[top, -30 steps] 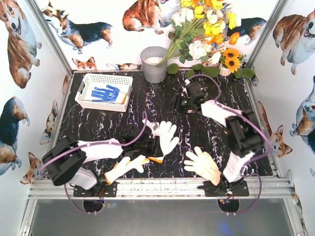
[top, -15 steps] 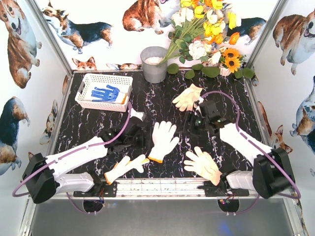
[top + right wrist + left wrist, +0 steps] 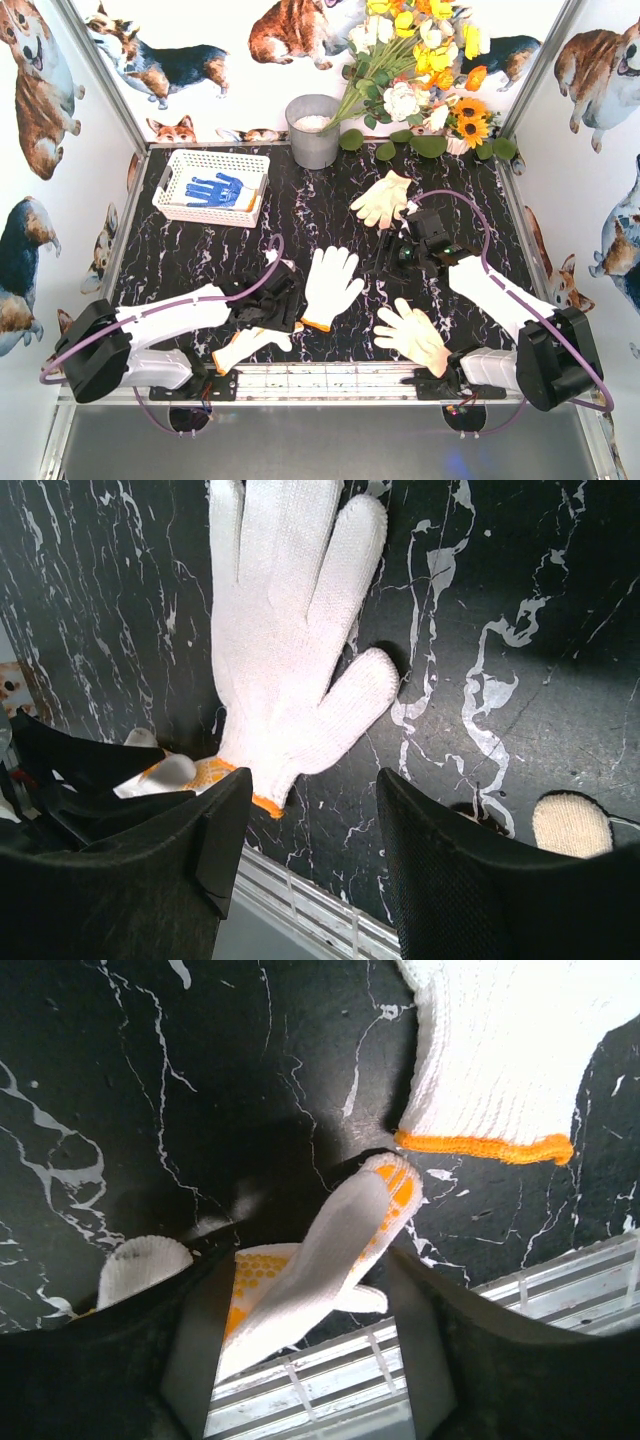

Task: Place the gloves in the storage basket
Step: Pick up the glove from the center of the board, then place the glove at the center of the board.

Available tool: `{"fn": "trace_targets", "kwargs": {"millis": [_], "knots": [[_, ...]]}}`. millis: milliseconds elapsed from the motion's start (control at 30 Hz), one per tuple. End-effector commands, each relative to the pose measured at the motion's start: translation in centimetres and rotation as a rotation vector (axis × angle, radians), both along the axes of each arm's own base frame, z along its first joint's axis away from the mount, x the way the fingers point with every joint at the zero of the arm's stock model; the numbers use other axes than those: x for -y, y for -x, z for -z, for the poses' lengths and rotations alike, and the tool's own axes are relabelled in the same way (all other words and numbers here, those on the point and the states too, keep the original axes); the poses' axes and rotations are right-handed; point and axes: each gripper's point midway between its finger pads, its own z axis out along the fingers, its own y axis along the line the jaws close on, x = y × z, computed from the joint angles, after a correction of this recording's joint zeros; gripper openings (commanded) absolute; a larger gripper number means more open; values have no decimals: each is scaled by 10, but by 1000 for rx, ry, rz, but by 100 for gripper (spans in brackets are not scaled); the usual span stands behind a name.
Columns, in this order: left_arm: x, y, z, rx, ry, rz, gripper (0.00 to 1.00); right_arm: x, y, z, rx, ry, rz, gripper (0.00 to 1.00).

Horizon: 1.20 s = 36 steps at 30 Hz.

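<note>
Bare table (image 3: 200, 258) between basket (image 3: 210, 155) and gloves (image 3: 333, 283)

No writing, label, brand, number or sign can be read in any of the views.
</note>
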Motion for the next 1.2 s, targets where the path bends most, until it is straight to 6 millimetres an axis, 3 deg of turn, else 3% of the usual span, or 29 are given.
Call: {"fn": "trace_targets", "kwargs": {"millis": [0,100,200,367,467,567,700,733,767,800,900,1000,1167], "knots": [[3,2,4,18,-16,48,51,-2,-11,-18,75,-15,16,55],[2,4,2,17,-24,54,24,-1,-10,-18,75,-16,22,55],[12,-2,-20,47,24,62,2,-1,-11,-20,81,-16,25,55],[56,-10,-95,116,252,148,0,2,-13,-23,92,4,29,55],[74,-9,-129,113,348,196,0,3,-14,-24,92,7,31,55],[60,-34,-146,157,326,138,0,2,-15,-27,95,2,29,55],[19,-95,-150,225,382,-61,0,2,-15,-31,106,1,28,55],[8,-108,-145,225,411,-122,15,2,-15,-33,108,0,26,55],[-3,-118,-137,217,421,-177,38,2,-14,-34,109,0,25,55],[-14,-127,-127,208,412,-229,44,3,-13,-35,110,1,24,55],[-33,-142,-105,189,368,-283,58,6,-10,-41,123,7,28,55],[-44,-147,-106,228,319,-308,72,11,-6,-48,145,21,37,56],[-66,-128,-90,219,241,-381,74,13,-4,-48,149,20,49,56]]}}
